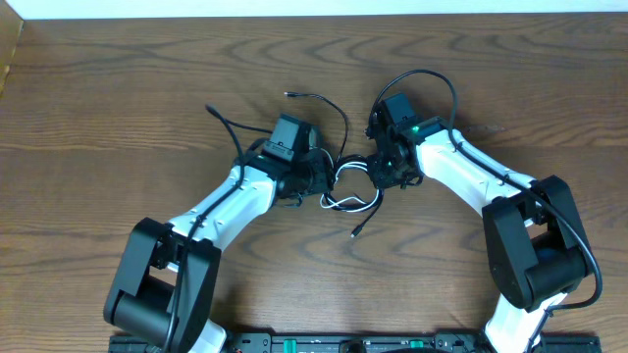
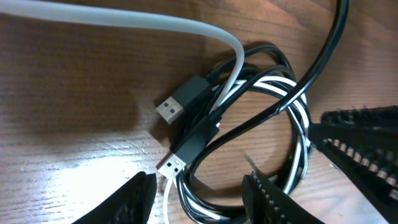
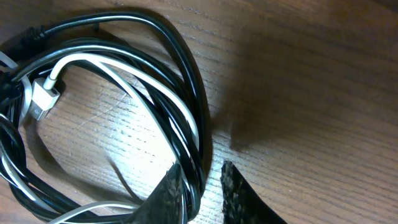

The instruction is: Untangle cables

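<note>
The cables (image 1: pixel 349 201) lie knotted in a flat coil mid-tabletop (image 1: pixel 137 69), right between both arms. Black tails stream toward the far left, and one plug end points at the near edge. Two USB plugs (image 2: pixel 185 98) lie side by side on the same diagonal. The left gripper (image 2: pixel 202 202) is partly open, straddling the coil. The right gripper (image 3: pixel 202 193) is nearly closed around black strands; clamped or not, can't tell.

Overhead straight down on table (image 1: pixel 98 98); both wrist views close on same cables (image 3: pixel 189 93).
</note>
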Tool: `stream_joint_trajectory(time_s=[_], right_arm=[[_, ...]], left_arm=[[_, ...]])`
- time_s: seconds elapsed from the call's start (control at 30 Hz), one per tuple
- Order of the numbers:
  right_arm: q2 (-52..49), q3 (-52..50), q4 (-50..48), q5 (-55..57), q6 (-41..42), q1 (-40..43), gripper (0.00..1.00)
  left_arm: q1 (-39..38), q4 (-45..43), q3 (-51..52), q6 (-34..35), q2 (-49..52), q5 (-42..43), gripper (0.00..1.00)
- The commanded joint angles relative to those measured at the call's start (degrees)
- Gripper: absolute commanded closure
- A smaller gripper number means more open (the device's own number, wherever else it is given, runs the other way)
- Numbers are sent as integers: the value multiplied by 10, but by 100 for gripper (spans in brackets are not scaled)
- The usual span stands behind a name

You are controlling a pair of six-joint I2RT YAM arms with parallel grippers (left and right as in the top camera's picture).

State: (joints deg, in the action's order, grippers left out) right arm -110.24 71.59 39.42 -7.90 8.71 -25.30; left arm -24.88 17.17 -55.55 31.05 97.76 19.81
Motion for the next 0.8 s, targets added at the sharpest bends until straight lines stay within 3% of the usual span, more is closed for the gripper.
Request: stream_joint_trajectory(time_s=[0.0, 0.13, 0.77], right_arm=[[-5, -2, 0, 2, 0, 0, 81], [-5, -2, 0, 2, 0, 0, 80], [-5, -2, 0, 2, 0, 0, 77]], left_arm=[[-15, -7, -4, -6, 7, -72, 50], [-29, -25, 1, -6, 8, -128, 48], [-43, -47, 1, -4, 42, -128, 48]])
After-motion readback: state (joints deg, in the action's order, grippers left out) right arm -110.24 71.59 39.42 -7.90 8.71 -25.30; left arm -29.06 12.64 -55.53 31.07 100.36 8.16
